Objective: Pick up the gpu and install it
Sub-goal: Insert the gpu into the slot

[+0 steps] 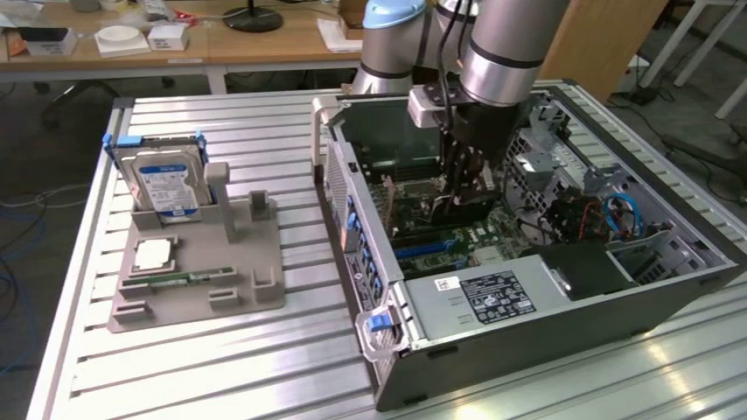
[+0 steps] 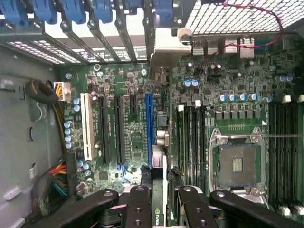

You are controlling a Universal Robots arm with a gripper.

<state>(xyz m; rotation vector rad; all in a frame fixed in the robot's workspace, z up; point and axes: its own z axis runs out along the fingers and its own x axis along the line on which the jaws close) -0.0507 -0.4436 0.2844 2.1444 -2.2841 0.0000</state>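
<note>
My gripper (image 1: 463, 185) reaches down into the open computer case (image 1: 607, 289), shut on the gpu (image 1: 457, 208), a dark flat card held on edge just above the motherboard. In the wrist view the gpu (image 2: 159, 142) shows edge-on between my black fingers (image 2: 138, 199), and my gripper (image 2: 159, 192) clamps it between its ends. The card's grey metal bracket (image 2: 167, 45) stands well short of the case's rear slot openings. The card runs alongside the long blue slot (image 2: 148, 128). I cannot tell whether it is seated in a slot.
A grey fixture (image 1: 192, 280) at the exterior view's left holds a blue-labelled hard drive (image 1: 164, 179), a processor chip (image 1: 156, 254) and a green RAM stick (image 1: 175, 280). Inside the case are the power supply (image 1: 491, 293), the processor socket (image 2: 236, 164), a white slot (image 2: 86, 126) and cable bundles (image 2: 57, 183).
</note>
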